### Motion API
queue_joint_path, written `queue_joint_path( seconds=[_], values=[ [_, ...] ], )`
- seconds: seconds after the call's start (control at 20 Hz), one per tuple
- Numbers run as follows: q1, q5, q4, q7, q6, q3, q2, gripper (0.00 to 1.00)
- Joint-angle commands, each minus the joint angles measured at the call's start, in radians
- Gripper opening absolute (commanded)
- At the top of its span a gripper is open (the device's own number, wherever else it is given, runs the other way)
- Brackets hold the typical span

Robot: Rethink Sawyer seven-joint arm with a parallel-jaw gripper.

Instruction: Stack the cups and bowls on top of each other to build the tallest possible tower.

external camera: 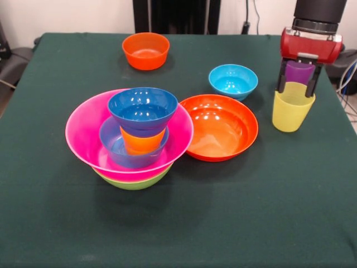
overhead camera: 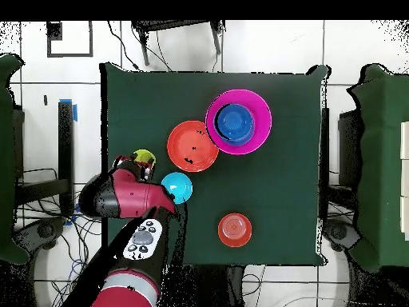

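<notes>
My gripper (external camera: 296, 91) hangs at the right side of the table, open in front of the translucent purple cup (external camera: 300, 72). That cup stands behind the translucent yellow cup (external camera: 291, 111), which stands on the cloth; the fingers (external camera: 281, 78) straddle its rim. The tower (external camera: 134, 139) is left of centre: lime green bowl (external camera: 134, 182), big pink bowl (external camera: 83, 131), a small blue bowl (external camera: 113, 147), the orange cup (external camera: 142, 143), and a dark blue bowl (external camera: 143, 109) on top. From overhead, the arm (overhead camera: 128, 196) covers most of the yellow cup (overhead camera: 144, 154).
A shallow orange bowl (external camera: 221, 126) lies beside the tower, touching the pink rim. Behind it sits a small cyan bowl (external camera: 233, 80), and a small orange bowl (external camera: 146, 50) is near the far edge. Green cloth covers the table (external camera: 251, 223).
</notes>
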Motion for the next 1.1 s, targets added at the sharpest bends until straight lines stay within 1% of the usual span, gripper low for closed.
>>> queue_joint_path(
  seconds=[0.05,0.15,0.35,0.65,1.1],
  values=[
    [-0.002,0.034,-0.073,0.16,-0.01,0.047,0.056,1.0],
    [-0.003,0.026,-0.082,0.14,0.013,0.035,0.058,1.0],
    [-0.013,0.003,-0.066,0.133,0.0,0.043,0.06,1.0],
    [-0.028,-0.012,-0.057,0.13,-0.012,0.051,0.059,1.0],
    [-0.022,-0.009,-0.055,0.135,-0.018,0.049,0.068,1.0]
  ],
)
